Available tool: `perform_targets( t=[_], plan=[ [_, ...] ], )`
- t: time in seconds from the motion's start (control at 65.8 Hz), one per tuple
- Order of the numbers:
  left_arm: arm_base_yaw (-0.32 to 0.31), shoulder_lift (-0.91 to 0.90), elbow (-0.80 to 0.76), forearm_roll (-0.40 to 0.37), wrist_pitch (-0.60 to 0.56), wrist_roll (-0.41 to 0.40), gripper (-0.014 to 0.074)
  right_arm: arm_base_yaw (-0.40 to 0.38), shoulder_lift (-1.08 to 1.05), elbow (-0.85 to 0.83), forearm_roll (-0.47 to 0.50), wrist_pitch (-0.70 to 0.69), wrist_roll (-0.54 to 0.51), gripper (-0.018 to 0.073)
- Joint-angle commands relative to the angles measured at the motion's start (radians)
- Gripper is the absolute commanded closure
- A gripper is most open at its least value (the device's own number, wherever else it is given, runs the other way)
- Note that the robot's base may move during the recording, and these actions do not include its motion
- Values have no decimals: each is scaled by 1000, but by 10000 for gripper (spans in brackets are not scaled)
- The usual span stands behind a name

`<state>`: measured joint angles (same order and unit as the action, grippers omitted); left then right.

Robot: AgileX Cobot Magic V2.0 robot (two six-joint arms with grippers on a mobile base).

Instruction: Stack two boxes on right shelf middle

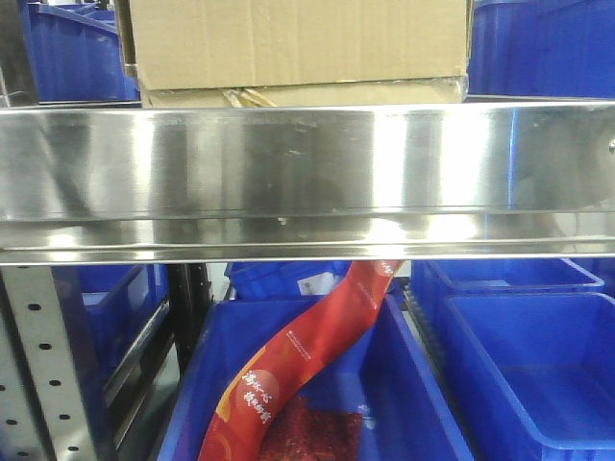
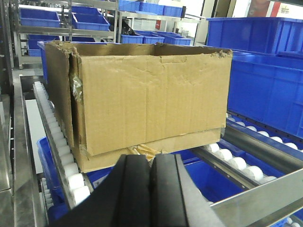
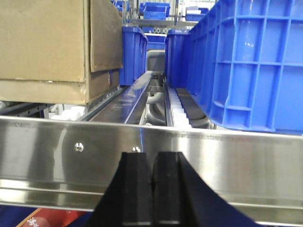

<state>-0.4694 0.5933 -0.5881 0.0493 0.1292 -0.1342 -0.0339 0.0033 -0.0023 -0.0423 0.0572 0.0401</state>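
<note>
Grippers level and facing the shelf (image 1: pixel 307 173): our left gripper (image 2: pixel 150 189) and right gripper (image 3: pixel 152 189) each have their jaws pressed together, holding nothing. We see the two boxes stacked on the roller rails behind the steel lip, the upper box (image 2: pixel 151 99) upright on the flatter lower box (image 2: pixel 156 149), long sides running across the shelf, beside a blue bin (image 3: pixel 251 66).

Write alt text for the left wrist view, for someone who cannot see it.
Two brown cardboard boxes, one stacked on the other, sit on the shelf of white rollers and steel rails. The left pincer, shut and empty, is in the foreground just short of them. Blue bins stand to the right and behind.
</note>
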Motion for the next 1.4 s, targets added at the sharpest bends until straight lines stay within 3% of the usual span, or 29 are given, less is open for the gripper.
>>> perform_targets(
  t=[0.0, 0.608, 0.669, 0.715, 0.776, 0.897, 1.141, 1.232, 1.384],
  plan=[
    [-3, -8, -2, -2, -20, 1, 707, -5, -3, 2, -8, -30, -5, 721],
    [-3, -8, 3, 0, -25, 1, 707, -5, -3, 2, -8, -32, -5, 721],
    [-3, -13, 21, 12, -30, 1, 707, -5, -3, 2, -8, -32, -5, 721],
    [4, -34, 50, 69, -43, 1, 707, -5, -3, 2, -8, -32, -5, 721],
    [36, -84, 119, 115, -77, 1, 707, -5, -3, 2, -8, -32, -5, 721],
    [137, -207, 270, 115, -152, 1, 707, -5, -3, 2, -8, -32, -5, 721],
    [362, -477, 491, 115, -154, 1, 707, -5, -3, 2, -8, -32, -5, 721],
    [415, -553, 537, 111, -150, 1, 707, -5, -3, 2, -8, -32, -5, 721],
    [474, -593, 588, 39, -164, 1, 707, -5, -3, 2, -8, -32, -5, 721]
  ],
)
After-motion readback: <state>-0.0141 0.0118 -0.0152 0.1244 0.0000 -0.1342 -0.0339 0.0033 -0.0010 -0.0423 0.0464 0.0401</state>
